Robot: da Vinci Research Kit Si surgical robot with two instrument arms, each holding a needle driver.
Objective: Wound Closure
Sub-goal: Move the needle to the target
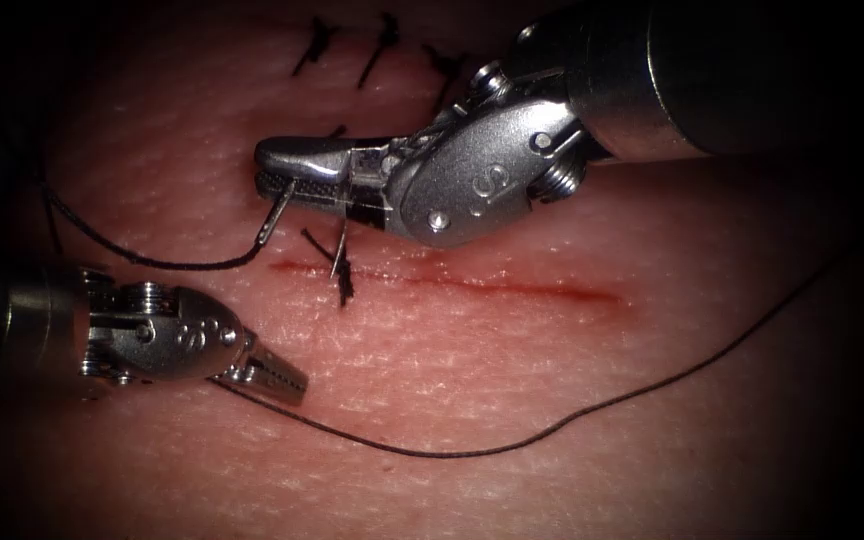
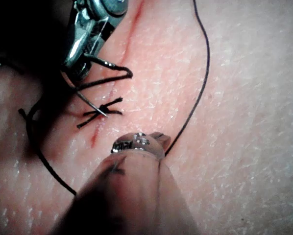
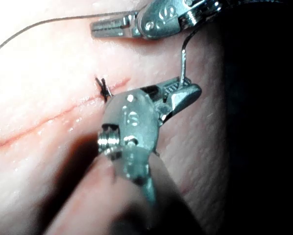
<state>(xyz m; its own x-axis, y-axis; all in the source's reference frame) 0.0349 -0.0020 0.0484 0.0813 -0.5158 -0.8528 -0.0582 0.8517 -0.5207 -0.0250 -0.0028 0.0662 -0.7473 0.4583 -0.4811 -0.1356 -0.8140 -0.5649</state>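
A: Needle [image 1: 277, 215] first. Where is it, and what does it look like?

B: A thin, bright steel curve, pinched across the right tool [image 1: 297, 180], whose jaws are pressed together on it above the cut [image 1: 512, 287]. One end sticks out below the jaws near their tip, with the thread [image 1: 152, 262] running off it to the left. The other end points down at the stitch [image 1: 344, 285] (whether it touches the tissue [image 1: 512, 360] I cannot tell). The body is clear of the tissue.

A: And the stitch?

B: A dark knot with short cut ends, sitting across the cut near its left end. The rest of the cut is a thin red line, unstitched.

A: Left tool [image 1: 282, 378]?

B: It is low on the left, below the cut, jaws pressed together. A long run of thread passes by them and sweeps off right; whether they grip it I cannot tell.

A: Anything else?

B: Dark marks [image 1: 377, 50] on the tissue, above the right tool.
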